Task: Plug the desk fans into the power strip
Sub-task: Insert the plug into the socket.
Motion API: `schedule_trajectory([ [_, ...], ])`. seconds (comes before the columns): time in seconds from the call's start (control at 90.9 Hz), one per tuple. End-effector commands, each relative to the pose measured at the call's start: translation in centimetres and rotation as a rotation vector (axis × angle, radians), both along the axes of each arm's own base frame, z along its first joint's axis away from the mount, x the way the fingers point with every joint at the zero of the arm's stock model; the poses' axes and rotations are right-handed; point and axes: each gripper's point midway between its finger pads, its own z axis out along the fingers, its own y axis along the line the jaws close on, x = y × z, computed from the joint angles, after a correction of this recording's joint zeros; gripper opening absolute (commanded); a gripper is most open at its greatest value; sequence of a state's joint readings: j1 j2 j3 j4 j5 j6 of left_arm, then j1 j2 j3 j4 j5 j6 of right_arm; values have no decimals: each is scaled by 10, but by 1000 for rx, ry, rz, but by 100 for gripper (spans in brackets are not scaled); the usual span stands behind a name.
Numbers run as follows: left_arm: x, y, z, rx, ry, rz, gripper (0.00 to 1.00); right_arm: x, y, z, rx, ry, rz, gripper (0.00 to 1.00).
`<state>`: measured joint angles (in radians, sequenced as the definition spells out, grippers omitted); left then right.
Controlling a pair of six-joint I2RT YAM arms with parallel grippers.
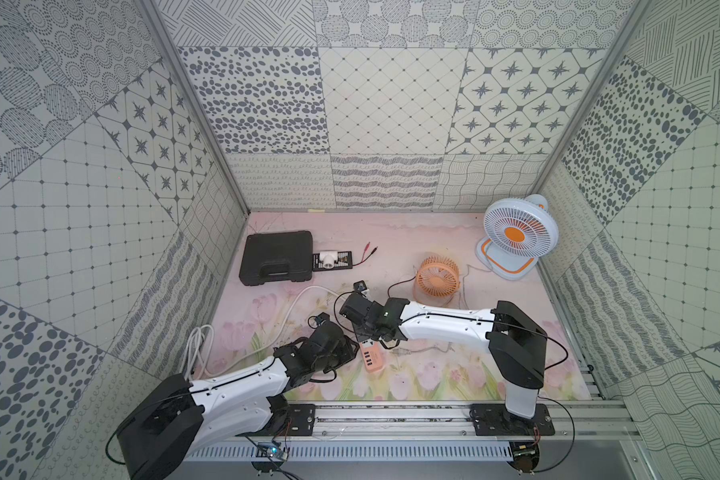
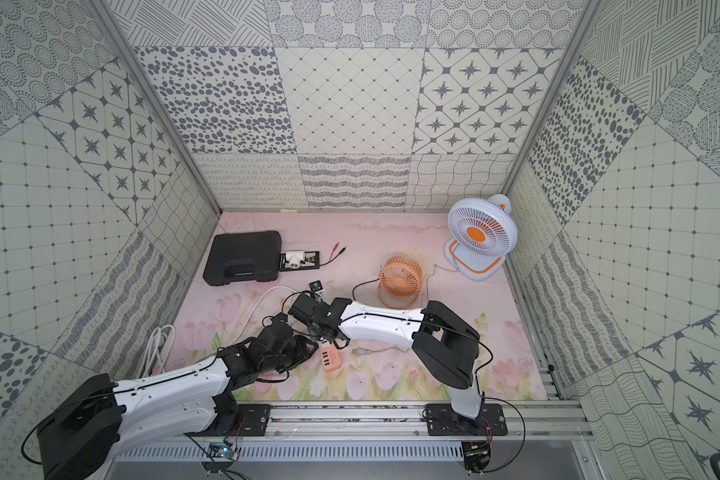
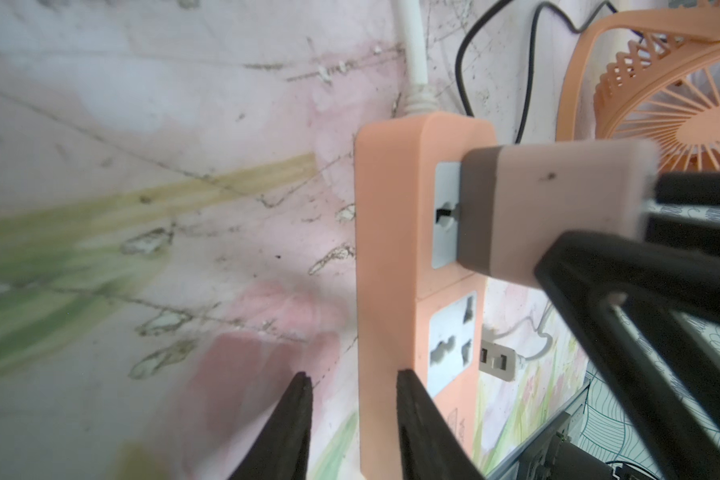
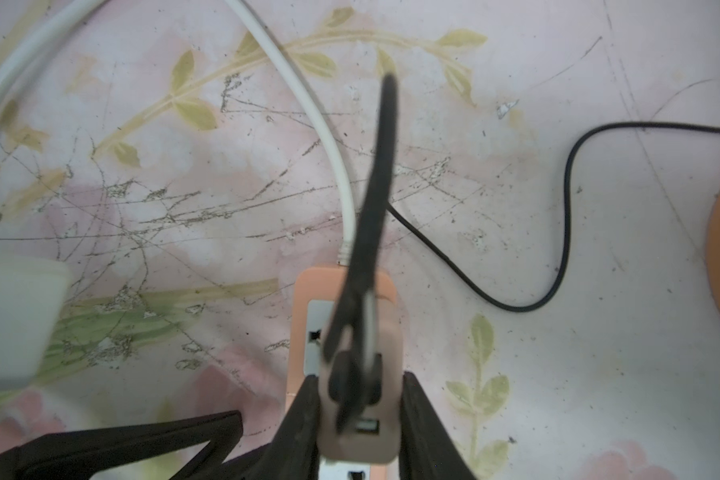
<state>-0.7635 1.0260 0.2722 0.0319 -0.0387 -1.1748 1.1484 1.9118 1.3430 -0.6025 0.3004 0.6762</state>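
Observation:
The peach-orange power strip (image 1: 371,358) (image 2: 329,358) lies on the flowered mat between both arms, with its thick white cord (image 4: 333,158) running off to the left. My right gripper (image 4: 360,382) is shut on a pinkish adapter block (image 3: 558,208) that sits against the strip's upper white socket (image 3: 445,216). A black cable (image 4: 566,208) leads from there toward the small orange desk fan (image 1: 437,279) (image 2: 400,282). My left gripper (image 3: 352,380) is open and straddles the long side edge of the power strip (image 3: 387,249). One finger overlaps the strip and the other stands clear over the mat.
A loose two-pin plug (image 3: 497,359) (image 1: 400,352) on a thin grey cord lies right of the strip. A larger white and blue fan (image 1: 516,232) stands at the back right. A black case (image 1: 277,257) and a small tray with a white fitting (image 1: 329,261) are back left. Coiled white cord (image 1: 198,349) lies by the left wall.

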Motion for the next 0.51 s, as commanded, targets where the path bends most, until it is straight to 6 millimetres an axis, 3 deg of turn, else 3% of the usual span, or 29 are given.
schedule_trajectory([
  [0.0, 6, -17, 18, -89, -62, -47, 40, -79, -48, -119, -203, 421, 87, 0],
  [0.495, 12, -23, 36, -152, -96, -36, 39, -75, -43, -112, -167, 431, 56, 0],
])
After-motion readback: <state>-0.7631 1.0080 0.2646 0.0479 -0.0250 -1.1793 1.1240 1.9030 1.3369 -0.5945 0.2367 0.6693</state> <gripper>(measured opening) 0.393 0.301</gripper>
